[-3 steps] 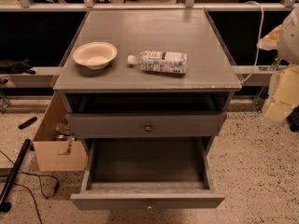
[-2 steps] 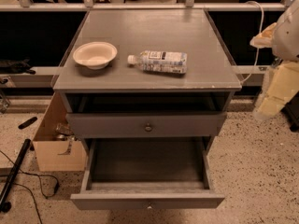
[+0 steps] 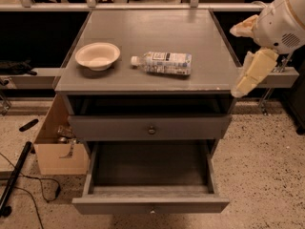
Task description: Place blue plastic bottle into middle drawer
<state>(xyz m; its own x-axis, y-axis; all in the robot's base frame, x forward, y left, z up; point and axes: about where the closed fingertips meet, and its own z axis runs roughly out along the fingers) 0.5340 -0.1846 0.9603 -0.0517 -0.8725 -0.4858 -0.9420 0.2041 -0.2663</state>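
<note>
The blue plastic bottle (image 3: 164,62) lies on its side on the grey cabinet top (image 3: 143,32), white cap pointing left toward the cream bowl (image 3: 97,55). The middle drawer (image 3: 150,175) is pulled out below, its dark interior empty, with a tiny knob on its front panel. My gripper (image 3: 235,62) hangs at the cabinet's right edge, to the right of the bottle and apart from it. Its two cream fingers (image 3: 252,73) are spread open and hold nothing.
A slimmer closed drawer front with a round knob (image 3: 151,130) sits above the open drawer. A cardboard box (image 3: 59,147) stands on the floor at the cabinet's left, with cables and a black pole (image 3: 14,175) nearby. A rail runs behind the cabinet.
My gripper has moved left, from off to the right toward the cabinet's right edge. The bottle, bowl and drawers have not moved.
</note>
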